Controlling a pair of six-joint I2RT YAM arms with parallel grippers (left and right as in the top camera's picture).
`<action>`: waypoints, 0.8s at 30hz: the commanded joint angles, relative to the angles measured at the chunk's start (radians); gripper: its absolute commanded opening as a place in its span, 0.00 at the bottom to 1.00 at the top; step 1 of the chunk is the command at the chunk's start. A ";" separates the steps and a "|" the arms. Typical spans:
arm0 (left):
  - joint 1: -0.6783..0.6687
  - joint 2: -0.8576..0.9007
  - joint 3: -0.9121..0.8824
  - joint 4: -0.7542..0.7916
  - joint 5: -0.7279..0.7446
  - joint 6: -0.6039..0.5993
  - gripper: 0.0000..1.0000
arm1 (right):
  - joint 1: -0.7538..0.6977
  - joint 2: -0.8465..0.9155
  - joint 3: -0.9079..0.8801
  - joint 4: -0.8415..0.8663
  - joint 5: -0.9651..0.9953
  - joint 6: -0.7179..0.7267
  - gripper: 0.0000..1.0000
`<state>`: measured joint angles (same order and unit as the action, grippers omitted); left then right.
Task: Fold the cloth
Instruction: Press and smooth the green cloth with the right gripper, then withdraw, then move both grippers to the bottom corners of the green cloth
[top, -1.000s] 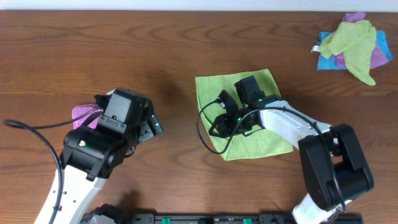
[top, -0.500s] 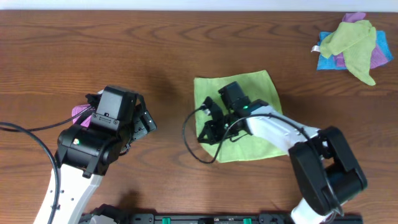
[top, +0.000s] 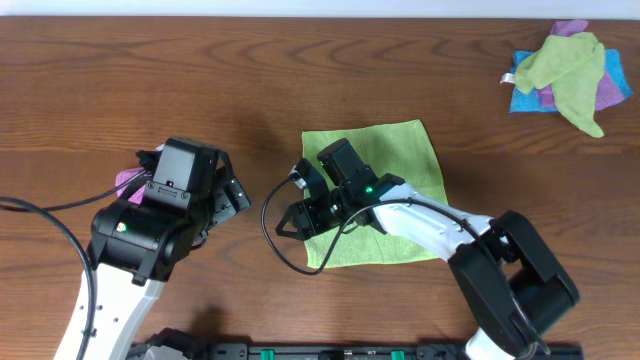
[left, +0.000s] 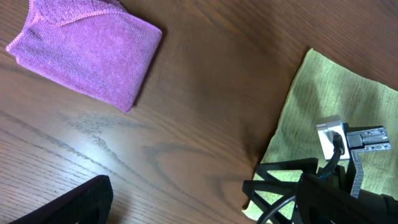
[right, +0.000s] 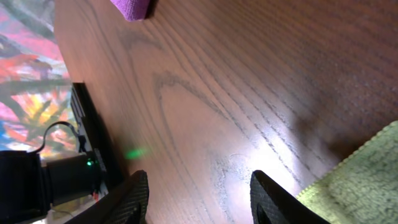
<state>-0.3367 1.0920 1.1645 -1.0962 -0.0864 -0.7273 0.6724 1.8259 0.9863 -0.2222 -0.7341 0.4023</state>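
The right gripper has just pulled the cloth left and let go, and is now backing off. The cloth lies flat on the table (top: 300, 70) at centre, turned slightly out of square. Whether it already carries a fold cannot be told.

Recommended method:
- Bring the right gripper (right: 199, 177) rightward until the cloth's edge sits between its fingers.
- Set the lower fingertip down on the wood so it slides under the fabric rather than pushing it into a ridge.
- Pinch close to the near-left corner and lift low.
- Carry the edge across to the right side and match corners before letting go.

Jaws, right: apart, gripping nothing. The wrist view shows only bare wood between the two fingers. The cloth shows at the lower right of that view, just outside the right-hand finger. Overhead, the fingertips stand just left of the cloth's left edge toward its near corner, and the wrist is above the fabric.

Jaws, left: wide apart and empty. The left gripper (top: 230, 195) hangs well left of the cloth, beside a folded pink cloth (left: 87, 50).

A pile of other cloths (top: 565, 70) lies at the far right, well apart from the work.
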 joint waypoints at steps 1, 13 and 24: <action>0.005 -0.002 0.009 -0.004 -0.021 0.025 0.95 | -0.020 -0.015 0.013 -0.023 -0.033 0.047 0.55; 0.194 -0.206 -0.078 -0.088 0.262 0.016 0.95 | -0.416 -0.507 0.014 -0.614 0.326 -0.263 0.61; 0.198 -0.383 -0.494 0.269 0.583 -0.134 0.95 | -0.594 -0.738 -0.218 -0.716 0.307 -0.248 0.62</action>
<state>-0.1440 0.7086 0.7132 -0.8734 0.3893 -0.8345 0.0959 1.1370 0.8120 -0.9360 -0.4240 0.1310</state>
